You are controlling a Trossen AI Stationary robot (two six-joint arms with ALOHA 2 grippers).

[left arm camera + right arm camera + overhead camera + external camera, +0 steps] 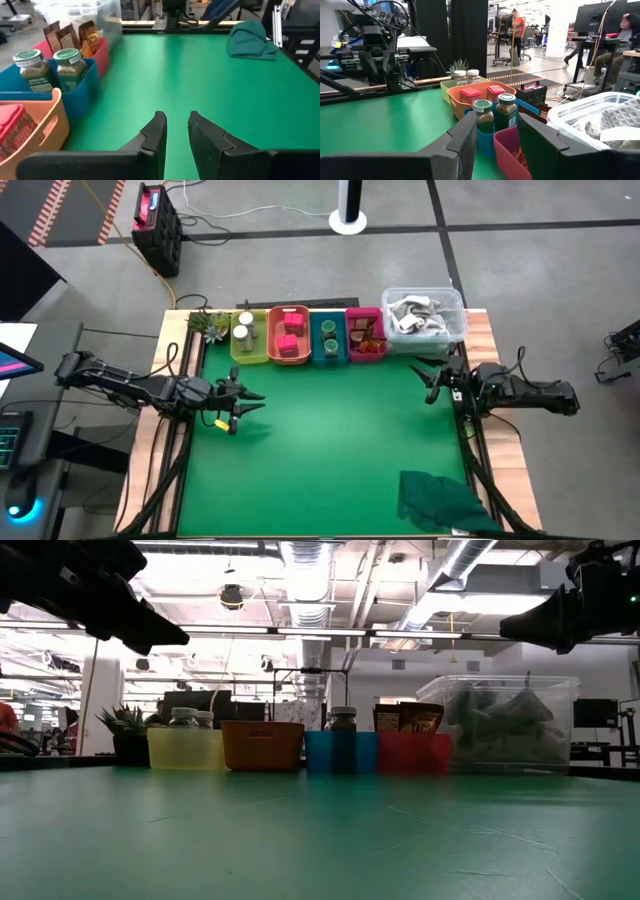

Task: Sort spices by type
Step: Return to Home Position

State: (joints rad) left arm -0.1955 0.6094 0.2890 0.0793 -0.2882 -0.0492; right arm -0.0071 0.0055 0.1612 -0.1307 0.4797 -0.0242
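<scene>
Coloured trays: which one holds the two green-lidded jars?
The blue tray, between the orange tray and the red tray; only it contains the green-lidded jars.

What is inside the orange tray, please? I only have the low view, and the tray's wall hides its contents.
Observer: Pink-red cube packets lie in the orange tray.
Operator: Thank you. Is any spice loose on the table?
Observer: I see none in the high view. Only a crumpled dark green cloth lies on the green mat, at the corner on the right arm's side, away from the trays.
Operator: Are the grippers holding anything?
Observer: No. The left gripper and the right gripper are both open and empty, each above its own side edge of the mat.
</scene>
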